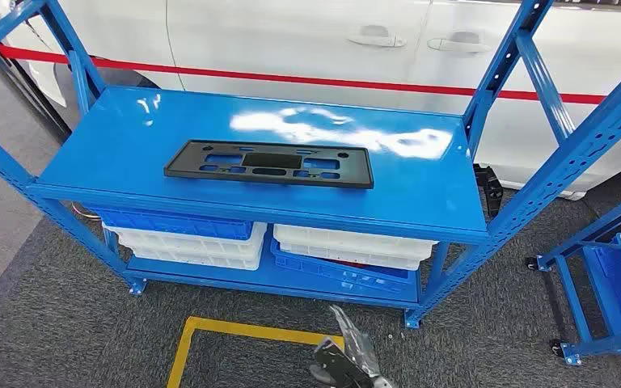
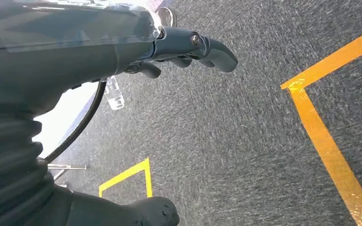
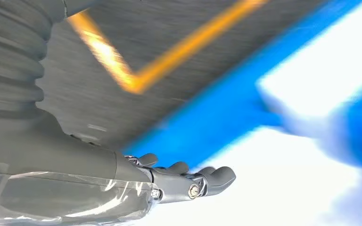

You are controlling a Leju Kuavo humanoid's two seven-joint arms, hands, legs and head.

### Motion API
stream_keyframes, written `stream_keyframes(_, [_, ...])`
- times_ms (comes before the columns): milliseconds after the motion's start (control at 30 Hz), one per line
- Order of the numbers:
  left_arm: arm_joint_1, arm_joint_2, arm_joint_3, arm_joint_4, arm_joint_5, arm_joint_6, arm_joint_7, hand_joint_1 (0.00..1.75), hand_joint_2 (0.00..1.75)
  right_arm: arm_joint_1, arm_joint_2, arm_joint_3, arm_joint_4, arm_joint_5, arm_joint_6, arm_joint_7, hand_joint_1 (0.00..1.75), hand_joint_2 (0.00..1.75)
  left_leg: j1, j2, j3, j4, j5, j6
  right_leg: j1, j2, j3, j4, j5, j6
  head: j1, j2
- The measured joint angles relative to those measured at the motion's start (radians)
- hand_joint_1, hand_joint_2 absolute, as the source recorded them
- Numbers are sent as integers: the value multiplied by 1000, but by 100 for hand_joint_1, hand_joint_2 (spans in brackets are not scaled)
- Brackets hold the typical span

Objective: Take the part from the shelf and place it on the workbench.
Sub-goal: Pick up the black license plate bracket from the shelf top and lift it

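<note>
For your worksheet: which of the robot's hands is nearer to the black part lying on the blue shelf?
Right. The right hand is raised in front of the shelf, below the black part. The left hand hangs over the carpeted floor, away from it.

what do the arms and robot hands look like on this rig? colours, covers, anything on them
Both wrists wear a grey ribbed bellows cover. The left robot hand and right robot hand have a dark grey body under clear plastic film, dark grey rounded fingers and silver screws at the knuckles. In the head view the right robot hand looks dark with crinkled shiny film. A black cable shows beside the left hand; no markings visible.
</note>
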Motion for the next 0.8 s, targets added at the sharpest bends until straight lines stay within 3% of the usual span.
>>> stream_keyframes(33, [0,0,0,0,-3,0,-1,0,175,5,0,5,-34,22,-3,4,0,116,0,0,0,0,0,0,0,0,0,0,0,0,0,0])
stream_keyframes(67, [0,0,1,1,-6,0,-3,0,175,9,0,10,-65,42,-6,10,0,87,0,0,0,0,0,0,0,1,-1,0,0,0,0,0])
stream_keyframes(133, [0,0,1,1,-18,-1,-6,0,175,20,0,27,-179,113,-25,29,0,87,0,1,-1,0,0,0,0,2,-1,0,0,0,0,0])
stream_keyframes(200, [-1,0,1,2,-29,-3,-7,0,175,26,-1,44,-271,178,-63,49,0,175,0,1,-1,0,0,0,-1,2,-1,0,0,-1,1,0])
stream_keyframes(433, [-2,0,1,2,-47,-15,-17,0,175,37,-1,93,-448,362,-196,121,0,175,-1,1,-1,0,0,0,-1,2,-1,-1,0,-1,1,0])
stream_keyframes(567, [-2,-1,13,2,-2,-45,-61,0,0,46,-2,103,-484,448,-235,143,0,175,-1,1,-1,0,0,0,-1,2,-1,-1,0,-1,0,0])
stream_keyframes(800, [-3,-6,98,2,98,-80,-175,0,0,104,6,56,-571,674,-242,160,0,175,-1,1,-2,0,-1,0,-1,1,-2,-1,-1,-1,0,0])
